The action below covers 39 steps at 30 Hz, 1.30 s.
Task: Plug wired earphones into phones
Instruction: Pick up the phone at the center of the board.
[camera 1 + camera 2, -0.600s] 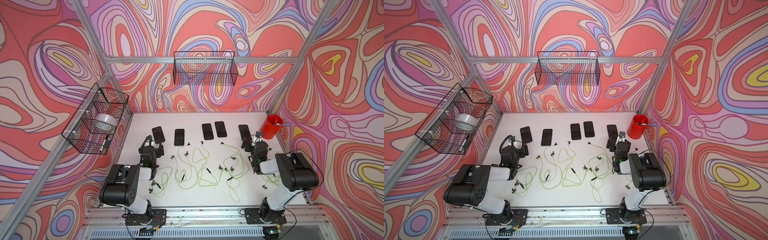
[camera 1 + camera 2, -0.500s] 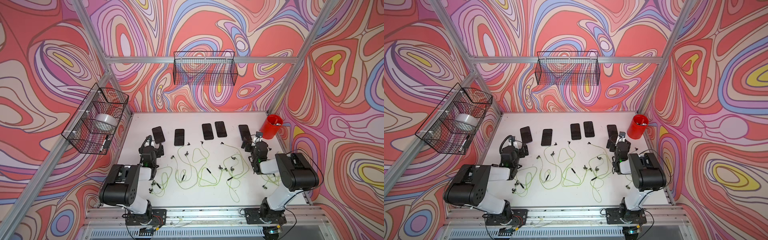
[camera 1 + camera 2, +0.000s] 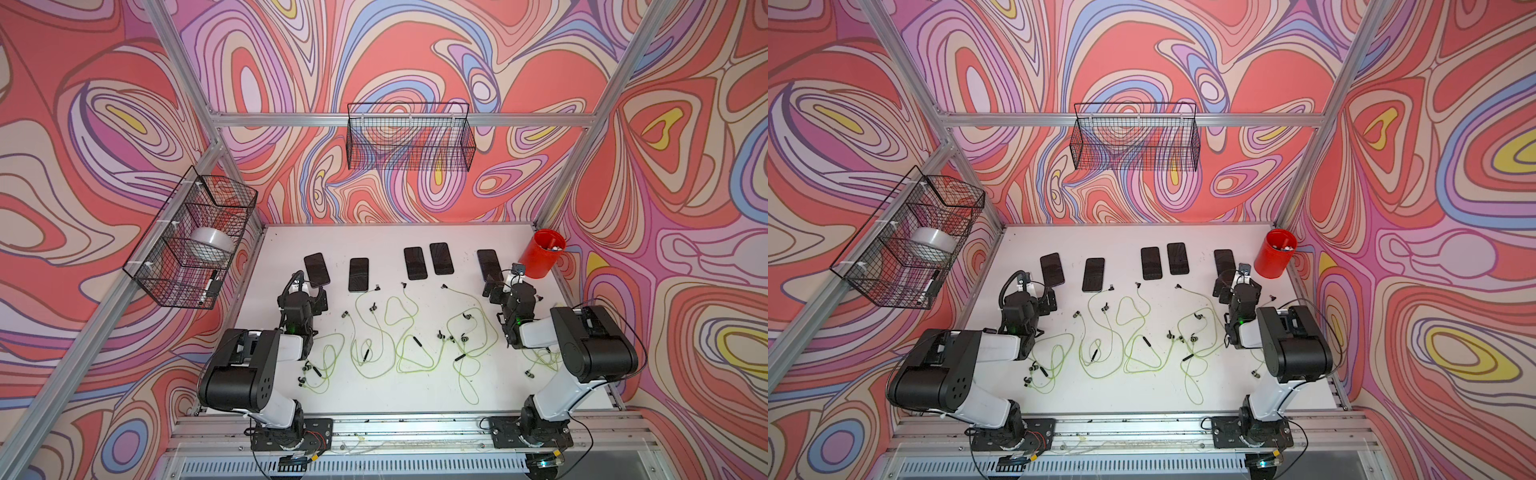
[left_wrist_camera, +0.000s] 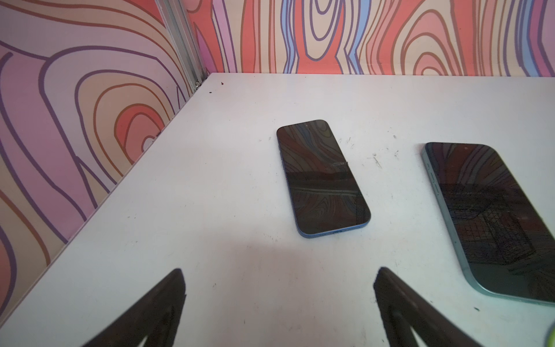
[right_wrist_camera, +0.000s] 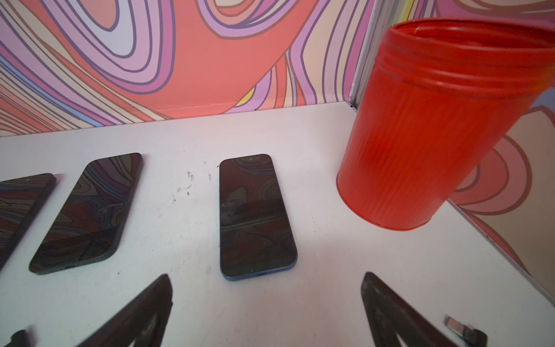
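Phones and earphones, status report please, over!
Left gripper, right gripper: both open, empty. Five flat black phones on white table, no yellow-green wired earphones plugged in. Red ribbed cup beside right-end phone, clear of it.

My white table carries 5 phones in a loose row toward its far edge. All lie flat with dark screens up and none touch, though the 3rd and 4th from my left sit just beside each other. Nearer to me the yellow-green earphones sprawl in loops across the middle, some cables crossing. 1 cable end lies just beside the 2nd phone's near end; I cannot tell if it touches. A red cup stands upright in the far right corner, near the rightmost phone. A small loose plug rests on bare surface.
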{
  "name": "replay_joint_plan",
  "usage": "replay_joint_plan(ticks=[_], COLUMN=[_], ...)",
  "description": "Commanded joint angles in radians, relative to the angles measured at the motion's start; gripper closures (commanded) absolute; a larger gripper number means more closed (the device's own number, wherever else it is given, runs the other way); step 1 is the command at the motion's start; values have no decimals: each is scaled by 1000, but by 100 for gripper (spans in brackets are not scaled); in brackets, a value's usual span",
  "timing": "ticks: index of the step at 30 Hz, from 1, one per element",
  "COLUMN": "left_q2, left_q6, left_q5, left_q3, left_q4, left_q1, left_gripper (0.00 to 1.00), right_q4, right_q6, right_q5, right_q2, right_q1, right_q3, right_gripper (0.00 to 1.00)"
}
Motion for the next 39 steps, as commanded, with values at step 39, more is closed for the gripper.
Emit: replay_joint_plan(ticks=[39], left_q2=[-323], left_q6=[-297], left_q5=[30], left_q3=[639], left_q4=[-1219], left_q1=[-274], left_gripper=[5], right_q4=[-1945], right_q6=[36], right_q5=[-138], right_q2=[736], right_q1=[-61], right_q3=[1693], right_gripper=[4])
